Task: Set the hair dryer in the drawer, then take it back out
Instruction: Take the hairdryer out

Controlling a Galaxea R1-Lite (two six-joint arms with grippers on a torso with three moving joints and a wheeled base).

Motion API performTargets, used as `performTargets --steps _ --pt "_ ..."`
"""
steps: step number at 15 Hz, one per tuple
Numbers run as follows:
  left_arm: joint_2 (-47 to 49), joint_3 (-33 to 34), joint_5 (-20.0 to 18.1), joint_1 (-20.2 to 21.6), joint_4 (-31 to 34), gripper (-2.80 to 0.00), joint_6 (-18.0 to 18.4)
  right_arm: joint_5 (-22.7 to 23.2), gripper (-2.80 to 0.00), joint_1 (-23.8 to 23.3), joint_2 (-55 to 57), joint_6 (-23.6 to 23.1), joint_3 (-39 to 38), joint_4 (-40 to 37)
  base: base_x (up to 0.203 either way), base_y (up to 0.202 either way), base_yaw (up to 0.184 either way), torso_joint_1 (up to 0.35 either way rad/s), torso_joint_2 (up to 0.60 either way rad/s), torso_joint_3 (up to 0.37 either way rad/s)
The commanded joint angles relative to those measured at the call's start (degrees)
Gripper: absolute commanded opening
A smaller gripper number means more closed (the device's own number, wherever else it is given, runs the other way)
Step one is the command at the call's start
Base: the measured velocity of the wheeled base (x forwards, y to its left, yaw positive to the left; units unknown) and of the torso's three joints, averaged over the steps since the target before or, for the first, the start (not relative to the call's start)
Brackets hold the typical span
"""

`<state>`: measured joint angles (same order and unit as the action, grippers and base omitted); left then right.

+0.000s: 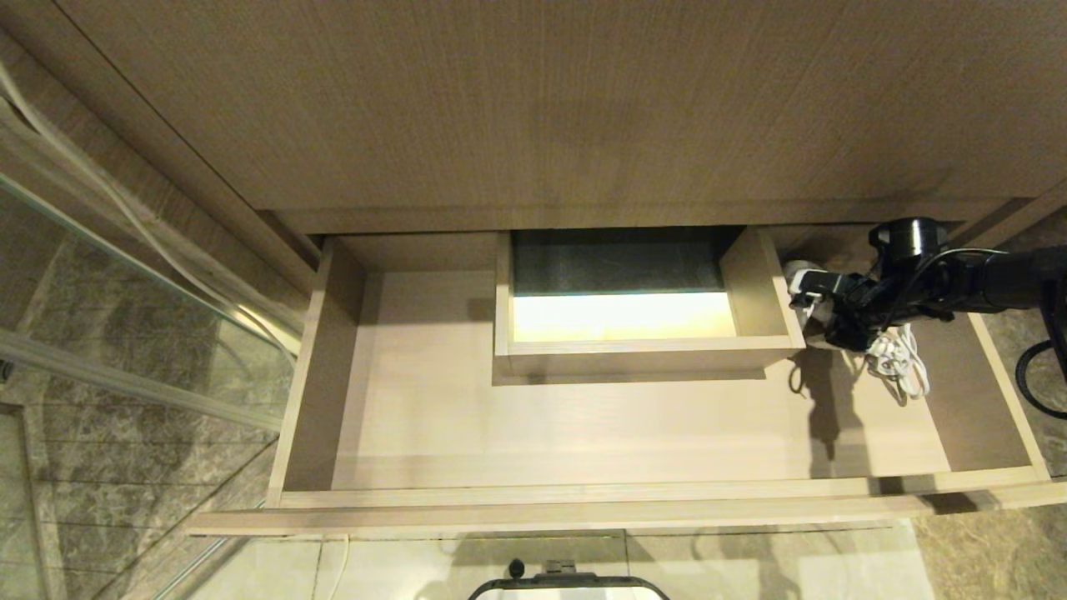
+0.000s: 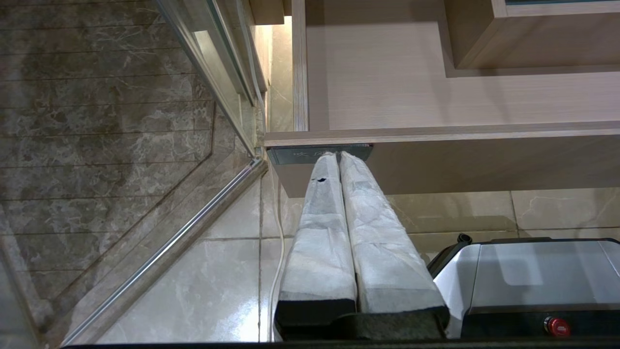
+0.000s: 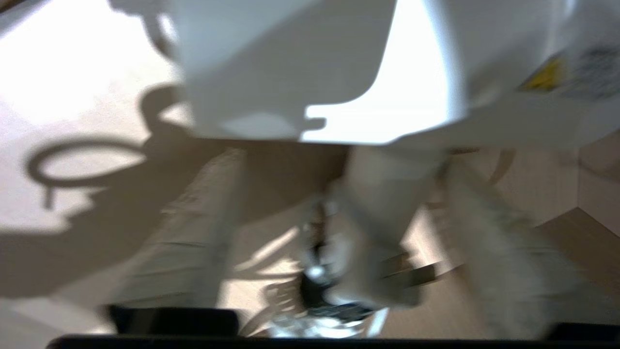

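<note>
The drawer (image 1: 583, 498) stands pulled out, with a boxed cutout (image 1: 633, 354) at its back centre. The white hair dryer (image 1: 800, 277) sits in the drawer's back right corner, beside the cutout, and its bundled white cord (image 1: 899, 362) hangs beside it. My right gripper (image 1: 825, 310) reaches in from the right at the dryer. In the right wrist view the dryer's body (image 3: 315, 63) fills the picture ahead. Its handle (image 3: 382, 208) lies between my right gripper (image 3: 339, 169) fingers, and the jaws stand open with a gap on one side. My left gripper (image 2: 339, 156) is shut and empty, parked below the drawer front (image 2: 484, 162).
A tall wood panel (image 1: 542, 100) rises above the drawer. A glass shower door (image 1: 125, 333) stands at the left. A black cable (image 1: 1034, 379) loops off the right arm. The robot's base (image 2: 533, 271) sits on the tiled floor below the drawer front.
</note>
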<state>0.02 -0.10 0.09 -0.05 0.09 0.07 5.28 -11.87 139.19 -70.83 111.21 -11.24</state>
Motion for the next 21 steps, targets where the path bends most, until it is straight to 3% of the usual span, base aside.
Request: performTargets --steps 1,21 --pt "0.0 0.0 0.0 0.0 0.0 -2.8 0.0 0.2 -2.8 0.0 0.4 -0.4 0.0 -0.1 0.0 0.0 0.0 0.0 0.0 0.0" --pt "0.1 0.0 0.0 0.0 0.0 -2.8 0.0 -0.8 -2.8 -0.3 -6.5 -1.0 0.0 -1.2 0.0 0.0 0.0 0.0 0.0 0.0"
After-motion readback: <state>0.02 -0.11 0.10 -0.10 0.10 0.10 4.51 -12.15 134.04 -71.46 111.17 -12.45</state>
